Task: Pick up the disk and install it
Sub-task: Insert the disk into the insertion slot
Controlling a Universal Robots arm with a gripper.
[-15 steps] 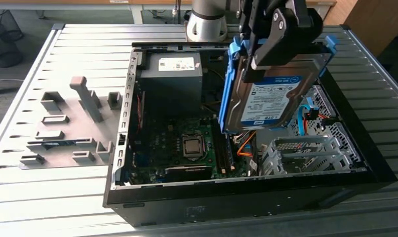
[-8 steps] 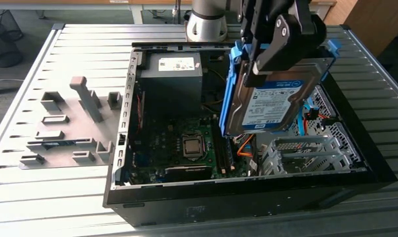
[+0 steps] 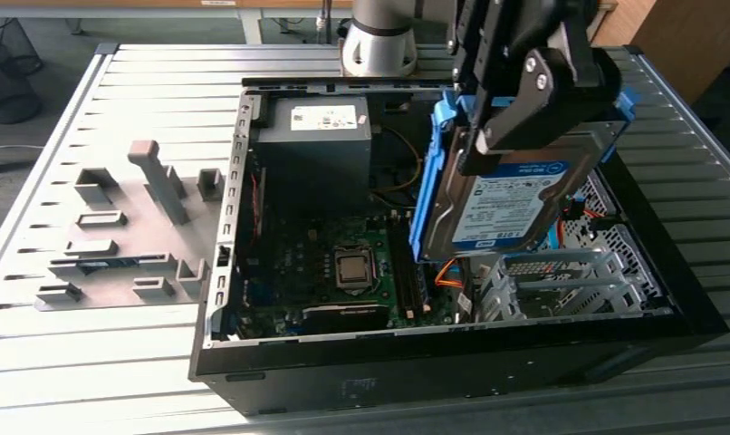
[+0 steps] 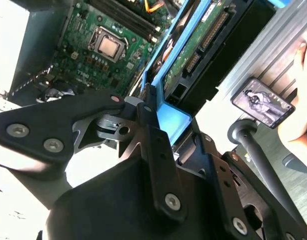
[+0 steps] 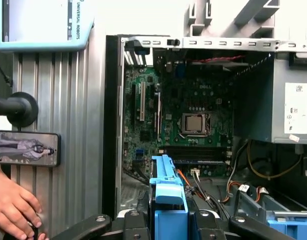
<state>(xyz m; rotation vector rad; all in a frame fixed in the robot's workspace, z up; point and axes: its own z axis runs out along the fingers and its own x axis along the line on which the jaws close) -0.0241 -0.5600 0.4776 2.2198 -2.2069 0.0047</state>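
Note:
The disk (image 3: 510, 195), a silver drive with a white-and-blue label and blue rails, hangs steeply tilted over the open black computer case (image 3: 462, 353), above the silver drive cage (image 3: 559, 281) on the exterior view's right. My gripper (image 3: 528, 109) is shut on its upper end, black fingers (image 3: 501, 136) pressing the rails. In the second wrist view the disk (image 4: 193, 47) shows its green underside, with a finger (image 4: 149, 127) against the blue rail. In the first wrist view the blue rail (image 5: 166, 185) runs out from between the jaws toward the motherboard (image 5: 193, 115).
A dark grey power supply box (image 3: 317, 145) fills the case's far corner, beside the motherboard (image 3: 329, 263). A grey fixture plate (image 3: 123, 236) with holders lies at the exterior view's left. A person's hand (image 5: 13, 205) and a phone on a stand (image 5: 26, 147) are beside the case.

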